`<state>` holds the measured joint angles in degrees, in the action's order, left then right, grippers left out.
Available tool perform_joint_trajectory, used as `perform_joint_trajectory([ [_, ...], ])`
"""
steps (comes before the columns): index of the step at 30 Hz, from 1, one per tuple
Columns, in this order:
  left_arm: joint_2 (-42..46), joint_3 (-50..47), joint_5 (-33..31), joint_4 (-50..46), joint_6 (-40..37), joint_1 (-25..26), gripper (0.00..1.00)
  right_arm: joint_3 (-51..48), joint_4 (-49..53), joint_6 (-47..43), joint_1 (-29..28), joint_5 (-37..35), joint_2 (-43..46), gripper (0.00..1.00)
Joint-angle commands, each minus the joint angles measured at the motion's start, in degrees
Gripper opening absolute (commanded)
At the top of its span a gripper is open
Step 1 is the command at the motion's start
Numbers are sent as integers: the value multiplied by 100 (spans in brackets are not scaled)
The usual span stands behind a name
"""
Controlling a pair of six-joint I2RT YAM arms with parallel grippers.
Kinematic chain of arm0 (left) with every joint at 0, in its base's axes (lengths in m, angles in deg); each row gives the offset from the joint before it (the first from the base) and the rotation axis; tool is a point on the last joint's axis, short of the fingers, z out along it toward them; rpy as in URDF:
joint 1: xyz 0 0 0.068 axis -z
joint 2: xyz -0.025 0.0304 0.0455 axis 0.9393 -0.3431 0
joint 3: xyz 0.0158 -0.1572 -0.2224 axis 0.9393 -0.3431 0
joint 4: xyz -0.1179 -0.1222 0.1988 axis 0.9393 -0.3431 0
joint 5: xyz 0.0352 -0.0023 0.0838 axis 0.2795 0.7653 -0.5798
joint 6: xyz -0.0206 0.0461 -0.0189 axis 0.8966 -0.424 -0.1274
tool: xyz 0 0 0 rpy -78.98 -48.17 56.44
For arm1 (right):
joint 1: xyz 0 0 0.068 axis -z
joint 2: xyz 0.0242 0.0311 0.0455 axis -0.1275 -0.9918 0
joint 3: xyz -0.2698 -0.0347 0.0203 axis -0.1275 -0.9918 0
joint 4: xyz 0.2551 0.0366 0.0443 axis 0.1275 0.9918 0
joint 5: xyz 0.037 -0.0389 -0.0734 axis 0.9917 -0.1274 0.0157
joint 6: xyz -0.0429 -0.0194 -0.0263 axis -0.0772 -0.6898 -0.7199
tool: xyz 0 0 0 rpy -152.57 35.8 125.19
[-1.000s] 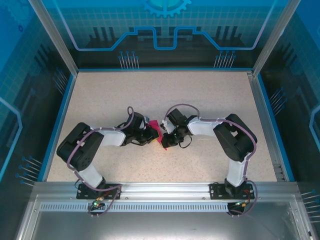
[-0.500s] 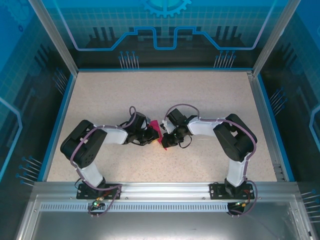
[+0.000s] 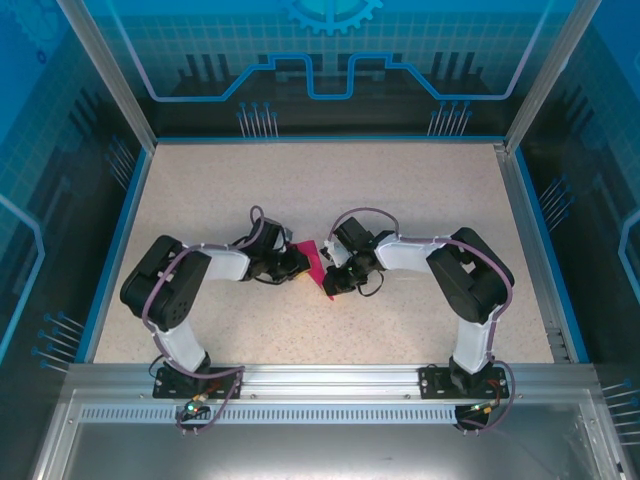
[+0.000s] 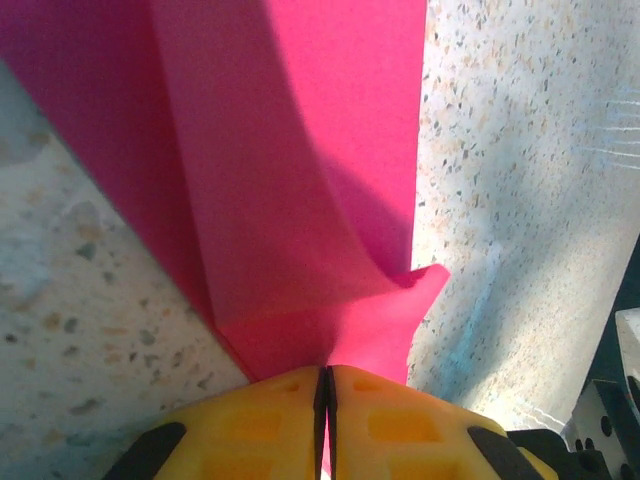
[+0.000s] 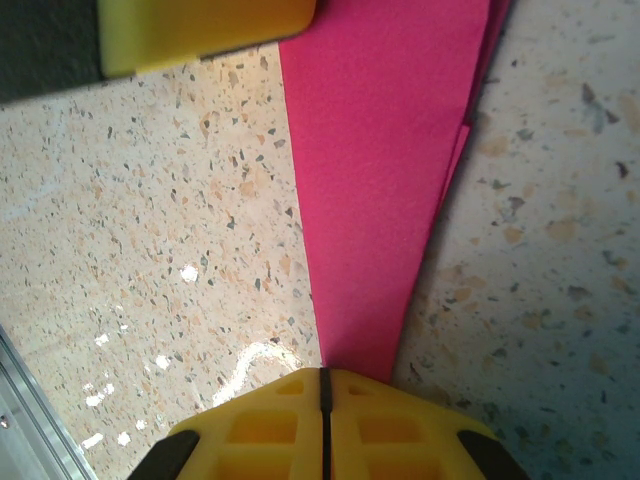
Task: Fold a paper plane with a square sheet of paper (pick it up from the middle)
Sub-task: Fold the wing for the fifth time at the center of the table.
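Though touched by two sets of jaws, one paper plane

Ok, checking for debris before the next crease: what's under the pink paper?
The speckled table shows on either side of the paper, which only the right jaws pinch. The patch directly beneath is covered, so anything there is hidden.

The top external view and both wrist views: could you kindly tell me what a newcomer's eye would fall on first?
The folded magenta-pink paper stands out at the middle of the speckled table, where the two arms meet. In the wrist views, the yellow-tipped left gripper presses on it near a curled flap, and the right gripper is shut on its narrow pointed end.
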<state>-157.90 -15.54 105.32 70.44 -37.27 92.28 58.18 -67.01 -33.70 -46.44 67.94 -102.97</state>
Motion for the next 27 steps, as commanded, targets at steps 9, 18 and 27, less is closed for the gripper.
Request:
perform_joint_trajectory([
  [9, -484, 433, -112, -363, -518, -527, 15, -208, 688, -30, -69, -375, -330, 7],
  [18, -460, 657, -220, -725, -784, -694, 15, -199, 731, -37, -64, -407, -311, 7],
  [27, -619, 925, -251, -926, -1092, -835, 14, -216, 723, -39, -69, -412, -322, 7],
])
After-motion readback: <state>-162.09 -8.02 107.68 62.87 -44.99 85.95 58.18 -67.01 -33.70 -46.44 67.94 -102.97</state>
